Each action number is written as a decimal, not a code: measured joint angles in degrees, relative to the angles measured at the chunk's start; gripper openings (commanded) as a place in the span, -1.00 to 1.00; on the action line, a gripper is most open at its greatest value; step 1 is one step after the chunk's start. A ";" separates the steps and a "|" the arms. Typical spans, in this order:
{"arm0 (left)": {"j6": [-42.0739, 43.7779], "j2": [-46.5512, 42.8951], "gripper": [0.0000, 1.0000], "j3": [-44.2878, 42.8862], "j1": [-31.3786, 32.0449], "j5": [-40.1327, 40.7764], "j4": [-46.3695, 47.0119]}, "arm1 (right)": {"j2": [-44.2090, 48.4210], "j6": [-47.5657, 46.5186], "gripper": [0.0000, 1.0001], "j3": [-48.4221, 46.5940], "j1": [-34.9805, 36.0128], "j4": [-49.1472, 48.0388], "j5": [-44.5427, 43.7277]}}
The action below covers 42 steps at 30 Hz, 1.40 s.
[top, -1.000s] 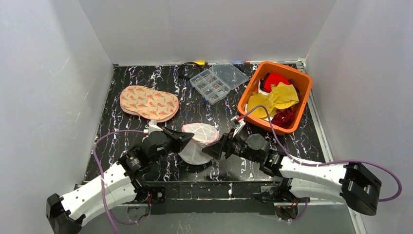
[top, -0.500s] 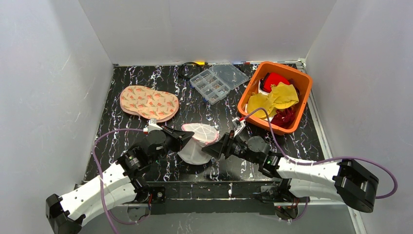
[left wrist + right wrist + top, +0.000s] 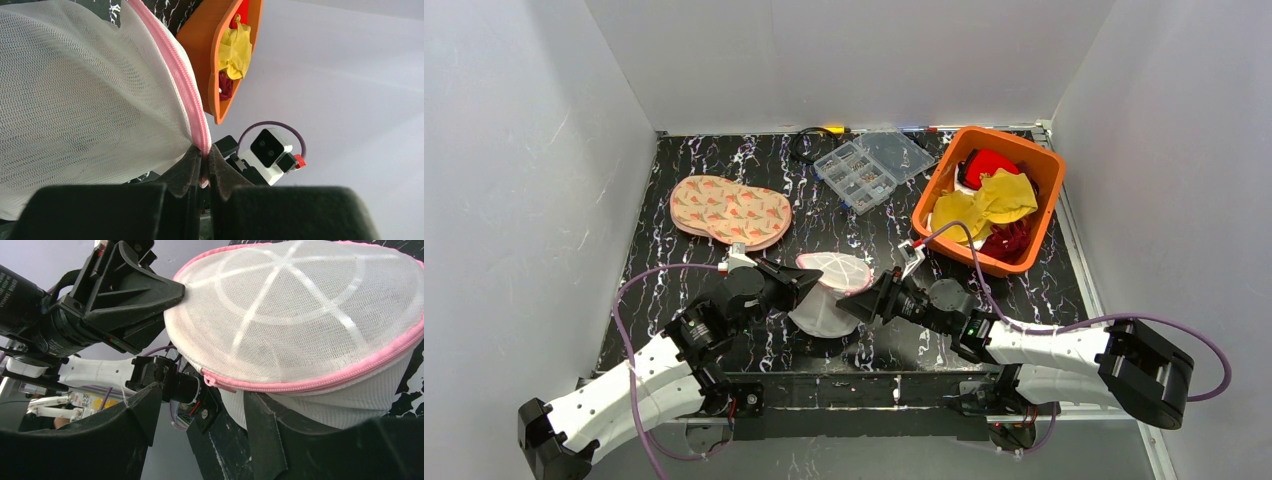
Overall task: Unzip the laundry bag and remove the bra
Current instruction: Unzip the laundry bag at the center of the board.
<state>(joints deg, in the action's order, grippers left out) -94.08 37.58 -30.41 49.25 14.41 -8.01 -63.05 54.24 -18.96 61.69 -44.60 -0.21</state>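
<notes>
1. Here, the left gripper (image 3: 202,156) is pinched tight on the pink zip rim of the small, round, white mesh laundry bag (image 3: 85,100), its two black fingers closed on the rim.
2. The right gripper (image 3: 202,395) stands wide, one black finger on either side of the pink zip's end tab (image 3: 211,382). Neither finger visibly touches it.
3. The bag's zip runs closed along the stretch that shows, and its flat face with white spoke-like ribs is tilted upward. What lies inside cannot be told.
4. From above, the bag sits between the two grippers, near the middle of the near edge of the black marble-patterned table (image 3: 674,160).
5. A peach, two-lobed padded piece with red prints (image 3: 729,210) lies well apart toward the far left.
6. A clear plastic compartment box (image 3: 869,165) lies at the far edge.
7. An orange plastic bin (image 3: 930,205) holding yellow and red cloths sits in the far right corner.
</notes>
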 measured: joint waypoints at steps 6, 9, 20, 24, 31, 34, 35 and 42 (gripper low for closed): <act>0.00 -0.31 -1.00 0.00 0.00 0.02 0.00 | 0.00 0.44 0.29 0.00 0.00 -1.64 0.02; 0.00 -0.37 -1.00 0.00 0.00 0.04 0.00 | 0.00 0.63 0.23 0.00 0.00 -2.32 0.02; 0.02 -0.59 -1.00 0.00 0.00 0.11 -0.26 | 0.33 1.09 -0.01 0.09 0.00 -2.36 -0.09; 0.02 -0.68 -1.00 0.00 0.00 0.13 -0.28 | 1.20 1.11 -0.08 0.46 0.09 -2.34 -0.79; 0.22 -0.68 -1.00 0.00 0.00 0.13 -0.35 | 1.62 1.11 -0.18 1.16 0.11 -2.19 -1.57; 0.31 -0.68 -1.00 0.00 0.00 0.13 -0.35 | 1.60 1.11 -0.23 1.16 0.11 -2.19 -1.75; 0.39 -0.68 -1.00 0.00 0.00 0.13 -0.35 | 1.60 1.14 -0.25 1.16 0.11 -2.12 -1.84; 0.44 -0.68 -1.00 0.00 0.00 0.11 -0.37 | 1.27 1.14 -0.36 1.16 0.11 -1.86 -2.23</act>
<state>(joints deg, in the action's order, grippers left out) -93.65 36.91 -30.41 49.25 14.52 -8.38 -61.78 55.37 -17.80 61.80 -46.46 -2.44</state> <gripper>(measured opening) 0.033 0.336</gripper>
